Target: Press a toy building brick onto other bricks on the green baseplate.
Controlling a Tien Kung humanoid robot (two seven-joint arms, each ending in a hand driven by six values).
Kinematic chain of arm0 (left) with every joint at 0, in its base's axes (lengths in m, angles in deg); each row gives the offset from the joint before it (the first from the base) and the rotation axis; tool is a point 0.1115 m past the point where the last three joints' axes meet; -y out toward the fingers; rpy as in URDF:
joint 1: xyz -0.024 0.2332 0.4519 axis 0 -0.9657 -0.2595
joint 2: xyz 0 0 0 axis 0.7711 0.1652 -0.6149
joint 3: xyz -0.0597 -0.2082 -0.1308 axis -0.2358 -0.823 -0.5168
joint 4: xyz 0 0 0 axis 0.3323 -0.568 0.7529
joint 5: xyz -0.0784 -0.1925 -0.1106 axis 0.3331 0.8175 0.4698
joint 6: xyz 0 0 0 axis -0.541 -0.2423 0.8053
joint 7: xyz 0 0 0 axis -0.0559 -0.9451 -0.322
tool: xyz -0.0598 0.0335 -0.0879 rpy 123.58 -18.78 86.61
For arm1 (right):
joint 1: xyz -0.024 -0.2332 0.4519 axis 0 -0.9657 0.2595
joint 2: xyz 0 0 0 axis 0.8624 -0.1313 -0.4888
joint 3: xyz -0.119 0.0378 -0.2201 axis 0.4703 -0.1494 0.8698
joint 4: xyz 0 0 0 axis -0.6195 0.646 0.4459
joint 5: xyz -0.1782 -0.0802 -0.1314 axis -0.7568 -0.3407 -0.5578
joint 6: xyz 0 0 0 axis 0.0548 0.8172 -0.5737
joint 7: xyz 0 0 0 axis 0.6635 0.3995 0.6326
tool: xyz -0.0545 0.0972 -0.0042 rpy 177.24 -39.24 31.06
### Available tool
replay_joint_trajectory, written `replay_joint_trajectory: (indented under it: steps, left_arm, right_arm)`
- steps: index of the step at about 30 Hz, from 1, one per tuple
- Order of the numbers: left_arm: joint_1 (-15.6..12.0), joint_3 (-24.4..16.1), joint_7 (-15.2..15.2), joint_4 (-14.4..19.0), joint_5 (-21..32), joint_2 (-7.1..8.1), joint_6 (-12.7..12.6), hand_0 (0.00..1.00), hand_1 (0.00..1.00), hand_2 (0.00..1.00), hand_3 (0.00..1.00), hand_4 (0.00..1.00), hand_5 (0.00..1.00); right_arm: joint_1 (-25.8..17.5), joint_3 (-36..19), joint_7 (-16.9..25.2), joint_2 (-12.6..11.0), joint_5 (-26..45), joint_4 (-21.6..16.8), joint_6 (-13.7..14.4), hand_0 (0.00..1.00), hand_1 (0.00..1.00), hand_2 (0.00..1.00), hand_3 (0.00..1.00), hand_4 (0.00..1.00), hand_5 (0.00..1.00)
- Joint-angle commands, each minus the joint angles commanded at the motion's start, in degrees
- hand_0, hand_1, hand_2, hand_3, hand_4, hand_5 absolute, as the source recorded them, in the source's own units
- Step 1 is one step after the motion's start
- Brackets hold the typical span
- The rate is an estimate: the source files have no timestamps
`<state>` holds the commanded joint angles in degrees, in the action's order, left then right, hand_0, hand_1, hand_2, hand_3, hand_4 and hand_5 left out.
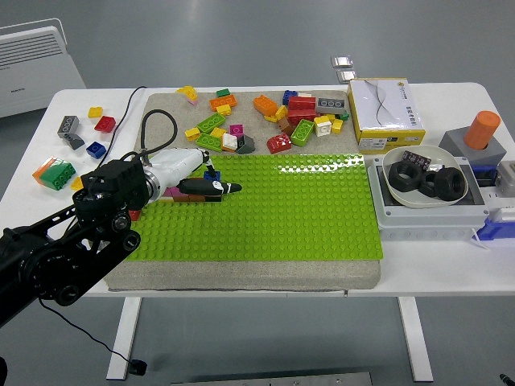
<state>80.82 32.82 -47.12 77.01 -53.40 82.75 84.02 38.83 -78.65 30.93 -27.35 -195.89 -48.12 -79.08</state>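
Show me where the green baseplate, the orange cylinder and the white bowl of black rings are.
green baseplate [306, 217], head view, bare studded middle.
orange cylinder [483, 129], head view, its side.
white bowl [400, 195], head view, near left rim.

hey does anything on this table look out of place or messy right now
Mostly the loose bricks: they lie tumbled at odd angles behind the green baseplate, and a few more sit scattered off the mat at the table's left end. Nothing looks spilled or broken.
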Motion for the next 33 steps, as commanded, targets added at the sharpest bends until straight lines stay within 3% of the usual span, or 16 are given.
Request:
replay_joint_trajectory:
  steps: [33]
  left_arm:
    - [-1.4, -1.6, 0.3, -1.8, 0.3, -0.38, 0.2, 0.998, 0.987, 0.977, 0.642, 0.998, 0.941]
  right_arm:
    - [-0.5, 0.8, 0.2, 0.3, 1.2, 0.0, 0.1, 0.519, 0.568, 0.708, 0.815, 0.903, 0.995]
